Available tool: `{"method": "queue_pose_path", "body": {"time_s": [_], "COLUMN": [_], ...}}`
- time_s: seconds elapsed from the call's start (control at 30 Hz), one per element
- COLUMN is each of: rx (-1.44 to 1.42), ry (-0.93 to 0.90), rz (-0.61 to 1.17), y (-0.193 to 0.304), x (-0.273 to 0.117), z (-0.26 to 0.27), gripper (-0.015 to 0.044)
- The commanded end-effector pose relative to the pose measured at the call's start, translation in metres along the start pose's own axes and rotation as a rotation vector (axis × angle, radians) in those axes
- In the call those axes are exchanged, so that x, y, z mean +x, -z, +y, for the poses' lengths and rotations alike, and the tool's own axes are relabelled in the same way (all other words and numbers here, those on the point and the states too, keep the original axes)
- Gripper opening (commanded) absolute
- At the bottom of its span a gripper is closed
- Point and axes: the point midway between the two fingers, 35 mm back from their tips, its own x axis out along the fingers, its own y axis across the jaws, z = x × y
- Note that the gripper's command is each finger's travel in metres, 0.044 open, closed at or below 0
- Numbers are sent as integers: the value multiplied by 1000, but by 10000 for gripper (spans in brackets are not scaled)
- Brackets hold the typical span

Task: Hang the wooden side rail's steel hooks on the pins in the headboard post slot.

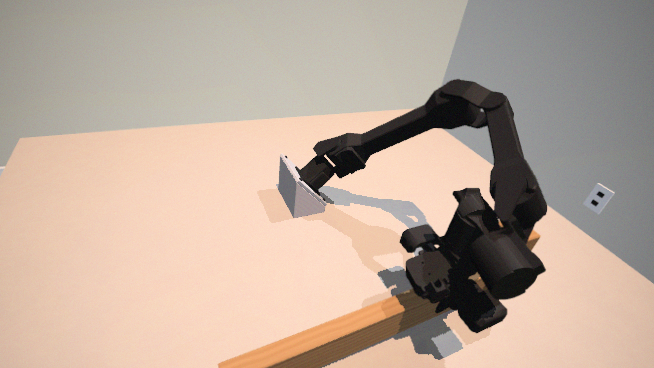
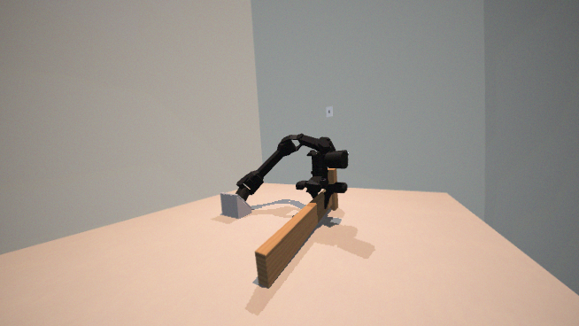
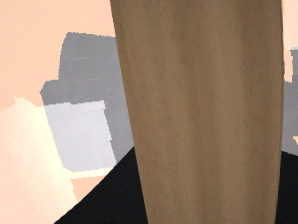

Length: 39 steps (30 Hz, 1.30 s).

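Note:
The long wooden rail (image 1: pixel 320 336) (image 2: pixel 289 236) (image 3: pixel 205 100) stands on its narrow edge. My gripper (image 1: pixel 442 306) (image 2: pixel 326 198) (image 3: pixel 212 200) is shut on it near its hook end. The rail's far end, at the front in the exterior view, is at or just above the table; I cannot tell if it touches. The wooden post (image 1: pixel 534 239) (image 2: pixel 333 175) stands upright behind my gripper and shows only in part. The arm hides the hooks, the slot and the pins, so I cannot tell whether the hooks touch the pins.
My arm rises from a grey wedge-shaped base (image 1: pixel 286 187) (image 2: pixel 229 205) and arches over the table (image 1: pixel 150 250) (image 2: pixel 155 275). The walls and a socket plate (image 1: pixel 599 198) (image 2: pixel 329 112) lie beyond the table.

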Motion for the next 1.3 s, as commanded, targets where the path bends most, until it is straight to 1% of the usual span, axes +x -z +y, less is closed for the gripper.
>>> {"method": "queue_pose_path", "body": {"time_s": [0.0,1.27], "rx": [6,6], "ry": [-11,-11], "rz": [1,1], "y": [1,3], "x": [-4,-1], "z": [2,1], "gripper": [0,0]}}
